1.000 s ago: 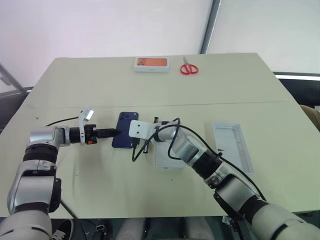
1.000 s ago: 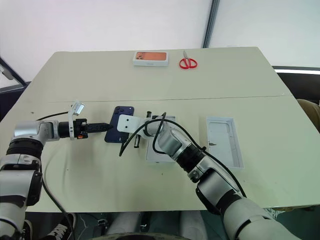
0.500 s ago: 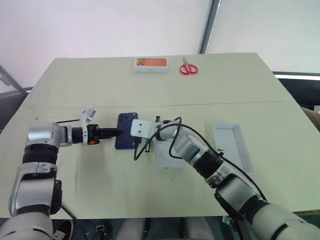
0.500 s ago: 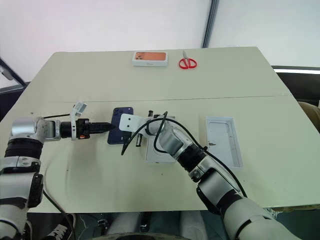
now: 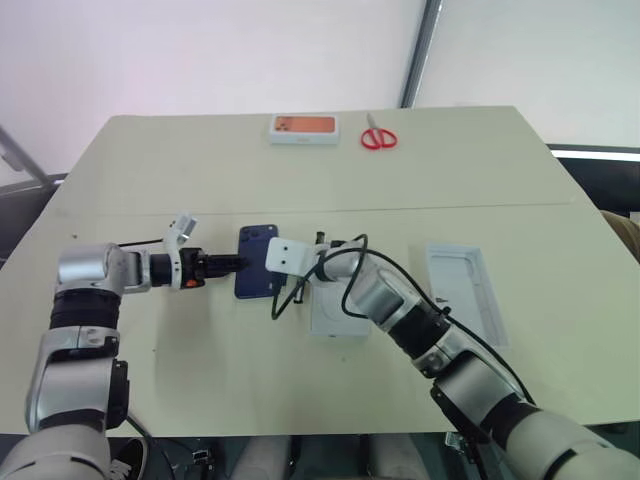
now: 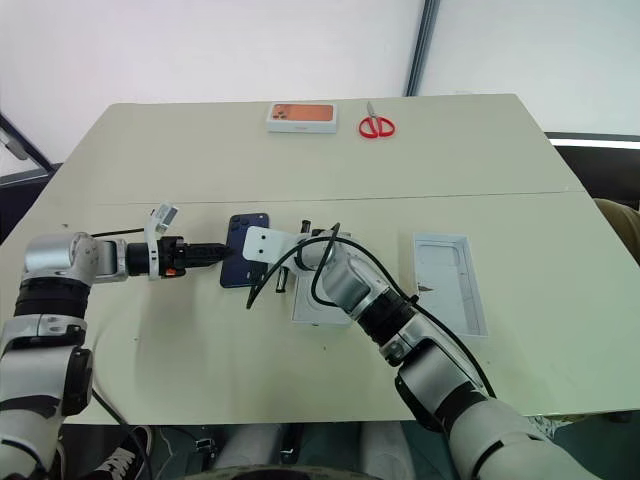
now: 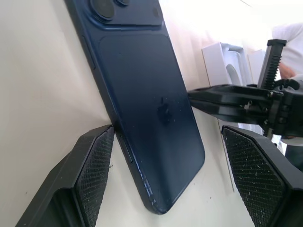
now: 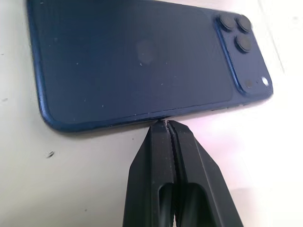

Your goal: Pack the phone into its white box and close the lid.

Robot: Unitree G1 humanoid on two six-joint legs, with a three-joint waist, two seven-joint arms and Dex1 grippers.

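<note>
The dark navy phone [image 5: 255,270] lies back up on the table, camera cluster at its far end. My left gripper [image 5: 237,263] reaches in from the left and is open, its fingers [image 7: 94,161] on either side of the phone's near end, one pad against its long edge. My right gripper [image 8: 163,124] is shut, with its tips pressed to the phone's opposite long edge. The white box [image 5: 335,318] sits under my right forearm, mostly covered. The lid [image 5: 465,292] lies inside up, further right.
An orange-topped box [image 5: 302,127] and red-handled scissors [image 5: 378,135] lie at the table's far edge. A black cable [image 5: 283,303] loops down from my right wrist beside the phone. A seam crosses the table just beyond the phone.
The phone has slid slightly right and turned straighter between the two grippers. My left wrist has rolled a little. The right gripper has shifted slightly right.
</note>
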